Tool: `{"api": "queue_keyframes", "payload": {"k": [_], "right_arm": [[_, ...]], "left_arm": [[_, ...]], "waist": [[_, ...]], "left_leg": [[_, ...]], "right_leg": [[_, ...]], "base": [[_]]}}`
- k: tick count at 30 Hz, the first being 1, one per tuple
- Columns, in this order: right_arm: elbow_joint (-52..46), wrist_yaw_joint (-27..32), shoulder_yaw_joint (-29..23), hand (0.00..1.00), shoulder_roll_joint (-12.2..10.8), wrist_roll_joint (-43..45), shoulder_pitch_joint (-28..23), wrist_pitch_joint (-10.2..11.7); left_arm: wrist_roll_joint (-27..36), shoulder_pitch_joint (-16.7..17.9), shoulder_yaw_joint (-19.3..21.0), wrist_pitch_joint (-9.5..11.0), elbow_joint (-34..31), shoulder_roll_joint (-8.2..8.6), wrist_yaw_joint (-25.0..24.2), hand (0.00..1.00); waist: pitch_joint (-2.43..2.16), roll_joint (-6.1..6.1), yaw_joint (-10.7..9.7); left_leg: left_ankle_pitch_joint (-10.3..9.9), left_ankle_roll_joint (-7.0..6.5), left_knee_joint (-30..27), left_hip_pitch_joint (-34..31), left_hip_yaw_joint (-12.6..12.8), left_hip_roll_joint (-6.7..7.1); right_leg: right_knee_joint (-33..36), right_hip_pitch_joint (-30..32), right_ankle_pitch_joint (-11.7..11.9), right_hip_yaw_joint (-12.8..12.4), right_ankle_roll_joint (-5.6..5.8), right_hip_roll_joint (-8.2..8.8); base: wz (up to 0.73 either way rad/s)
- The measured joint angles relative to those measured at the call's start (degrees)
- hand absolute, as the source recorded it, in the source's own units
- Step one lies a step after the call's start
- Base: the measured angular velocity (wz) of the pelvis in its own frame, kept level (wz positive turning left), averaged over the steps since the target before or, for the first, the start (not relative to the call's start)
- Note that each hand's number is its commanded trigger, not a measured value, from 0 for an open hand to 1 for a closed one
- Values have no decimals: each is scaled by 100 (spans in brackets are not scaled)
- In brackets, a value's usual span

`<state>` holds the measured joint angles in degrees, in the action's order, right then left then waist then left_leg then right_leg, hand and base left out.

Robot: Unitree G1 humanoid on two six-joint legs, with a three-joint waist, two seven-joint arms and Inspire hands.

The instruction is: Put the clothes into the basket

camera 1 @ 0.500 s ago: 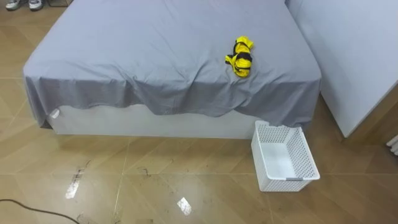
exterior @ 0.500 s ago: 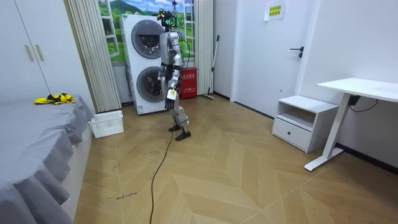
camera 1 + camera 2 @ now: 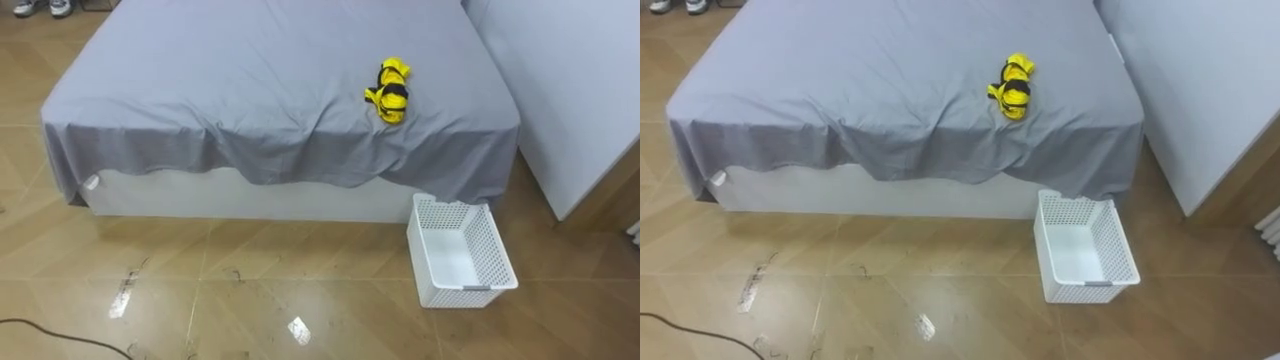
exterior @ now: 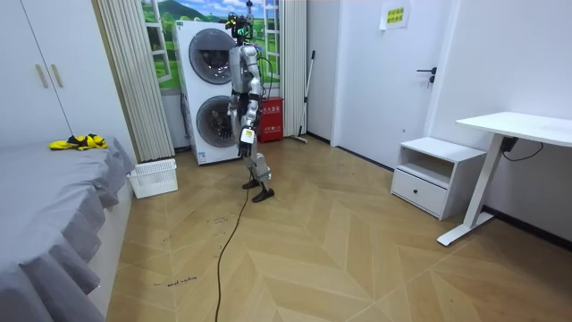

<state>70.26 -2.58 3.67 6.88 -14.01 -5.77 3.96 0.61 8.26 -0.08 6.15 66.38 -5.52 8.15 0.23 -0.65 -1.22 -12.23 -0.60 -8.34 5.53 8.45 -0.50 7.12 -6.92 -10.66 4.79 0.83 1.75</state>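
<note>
A bundle of yellow and black clothes (image 3: 388,90) lies on the grey bed (image 3: 250,80), near its right front corner. The white perforated basket (image 3: 462,290) stands on the wooden floor just below that corner, and nothing lies in it. In the room view I stand a few steps from the bed, by the stacked washing machines (image 4: 210,89), with the clothes (image 4: 79,142) and basket (image 4: 154,177) off to the room view's left. My left hand (image 4: 242,148) hangs at my side, far from both.
A white wall panel (image 3: 580,90) rises right of the bed and basket. Shoes (image 3: 40,8) sit on the floor beyond the bed's far left corner. A white nightstand (image 4: 429,174) and desk (image 4: 518,125) stand at the room view's right.
The eye view has shifted slightly, which is the camera's own move. The clothes, the basket and my stance look the same.
</note>
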Motion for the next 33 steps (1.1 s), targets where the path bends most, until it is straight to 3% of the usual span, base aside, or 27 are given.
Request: {"api": "queue_keyframes", "payload": {"k": [3, 6, 9, 11, 12, 13, 14, 15, 16, 17, 19, 20, 21, 22, 23, 24, 25, 26, 27, 28, 30, 31, 32, 33], "right_arm": [[85, -99, -59, 0, 0, -139, 18, -5], [81, -169, -31, 0, -11, -133, 19, -42], [110, -257, -55, 0, -38, -145, 8, -39], [124, -259, -137, 0, -61, -153, -13, -33], [126, -254, -151, 0, -53, -256, -11, -32], [118, -248, -158, 0, -42, -335, -23, -39], [116, -232, -151, 0, -38, -352, -31, -43], [114, -192, -116, 0, -25, -442, -36, -54], [110, -183, -100, 0, 21, -475, -15, -134], [104, -180, -102, 0, 39, -476, -10, -168], [93, -154, -113, 0, 49, -464, -79, -253], [77, -138, -114, 0, 50, -464, -105, -265], [82, -115, -130, 0, 48, -444, -119, -288], [73, -114, -233, 0, 50, -370, -112, -294], [45, -113, -300, 0, 57, -343, -92, -299], [12, -108, -471, 0, 62, -344, -110, -305], [10, -67, -571, 0, 9, -368, -111, -311], [-50, -60, -580, 0, -25, -403, -146, -312], [-134, -52, -581, 0, -27, -421, -176, -298], [-306, -2, -587, 0, -43, -478, -176, -256], [-454, 51, -588, 0, -50, -497, -170, -141], [-645, 51, -586, 0, -59, -520, -125, -145], [-741, 55, -587, 0, -58, -564, -110, -154], [-992, 70, -599, 0, -61, -595, -84, -160]], "left_arm": [[276, 50, 229, -1, 22, 70, -66, 0], [671, 94, 332, -1, 14, 39, -212, 0], [935, 102, 487, -1, -54, 27, -316, 0], [1288, 136, 575, -3, -51, 22, -378, 0], [1522, 149, 560, -5, -52, 19, -392, 0], [1723, 170, 563, 19, -100, 34, -394, 0], [1798, 148, 560, 34, -156, 46, -395, 0], [1936, 142, 520, 66, -238, 55, -396, 0], [2103, 124, 421, 116, -304, 73, -396, 0], [2175, 135, 418, 150, -358, 94, -396, 0], [2219, 235, 449, 286, -416, 106, -386, 0], [2233, 263, 453, 300, -445, 106, -386, 0], [2237, 263, 458, 316, -447, 96, -389, 0], [2236, 240, 449, 317, -454, 89, -424, 0], [2237, 202, 451, 334, -459, 96, -454, 0], [2237, 121, 442, 340, -451, 91, -513, 0], [2221, 103, 385, 336, -418, 53, -529, 0], [2224, 123, 331, 334, -299, 12, -528, 0], [2225, 131, 326, 334, -233, 9, -527, 0], [2230, 146, 291, 320, -100, 4, -518, 0], [2189, 135, 100, 302, -54, -29, -481, 0], [2037, 97, 91, 301, -91, -28, -473, 0], [1952, 83, 86, 299, -89, -17, -466, 0], [1764, 72, 81, 291, -112, 10, -460, 0]], "waist": [[-7, 11, 15], [-4, 11, 117], [11, 8, 169], [9, -27, 160], [36, -71, 167], [33, -44, 168], [27, -42, 167], [25, -65, 169], [7, -98, 177], [6, -98, 179], [-7, -128, 291], [-17, -137, 282], [-52, -191, 267], [-68, -270, 266], [-67, -323, 270], [-101, -294, 132], [-80, -322, 132], [-64, -355, 204], [-52, -347, 252], [-27, -331, 313], [-12, -221, 281], [28, -233, 319], [39, -214, 309], [71, -117, 309]], "left_leg": [[-39, 14, -89, -91, 22, -28], [-270, 65, -584, -303, 39, -186], [-582, 160, -1472, -702, 20, -389], [-583, 162, -2030, -916, 40, -445], [-576, 161, -2493, -1129, 77, -511], [-484, 79, -3105, -1516, 37, -572], [-506, 51, -3195, -1659, 4, -529], [-500, 36, -2826, -1938, -48, -347], [-372, 85, -2232, -2283, -39, -142], [-231, 133, -1835, -2426, -31, -71], [794, 108, -848, -2619, 48, 31], [968, 77, -793, -2634, 123, 38], [1184, -108, -848, -2703, 350, 106], [1118, -311, -1019, -2900, 526, 298], [1013, -455, -1168, -3027, 645, 365], [678, -659, -1547, -3148, 797, 496], [353, -733, -1799, -3064, 835, 591], [97, -776, -1886, -2724, 868, 639], [7, -787, -1863, -2531, 878, 645], [-95, -795, -1674, -2102, 888, 667], [-223, -758, -1110, -1426, 705, 708], [-233, -740, -868, -1123, 655, 715], [-240, -730, -753, -979, 614, 694], [-254, -706, -531, -709, 520, 614]], "right_leg": [[31, 21, 0, 8, -1, -22], [171, 167, -46, 60, -75, -120], [377, 229, -266, 270, -167, -209], [506, 210, -417, 272, -202, -200], [586, 197, -526, 274, -259, -185], [646, 145, -588, 283, -295, -177], [677, 143, -625, 281, -298, -146], [721, 162, -719, 289, -247, -35], [760, 209, -788, 285, -182, 96], [755, 210, -829, 280, -133, 155], [691, 41, -964, 203, -14, 433], [630, -54, -1005, 170, 39, 478], [537, -128, -1096, 135, 164, 634], [537, -120, -1152, 160, 341, 879], [542, -112, -1194, 190, 395, 992], [662, -119, -1293, 31, 410, 1144], [1042, -89, -1253, -17, 477, 1222], [1603, -51, -1024, -32, 527, 1271], [1934, 4, -809, -16, 550, 1309], [2656, 118, -212, -28, 482, 1321], [3774, 521, 504, -13, 409, 1305], [4440, 978, 243, 44, 334, 1263], [4629, 1208, 51, 90, 252, 1192], [4738, 1642, -321, 215, 96, 970]], "base": [[-3], [-10], [8], [25], [22], [20], [22], [10], [5], [-23], [-42], [-23], [13], [21], [55], [55], [40], [-7], [-29], [-18], [-3], [0], [8], [12]]}}
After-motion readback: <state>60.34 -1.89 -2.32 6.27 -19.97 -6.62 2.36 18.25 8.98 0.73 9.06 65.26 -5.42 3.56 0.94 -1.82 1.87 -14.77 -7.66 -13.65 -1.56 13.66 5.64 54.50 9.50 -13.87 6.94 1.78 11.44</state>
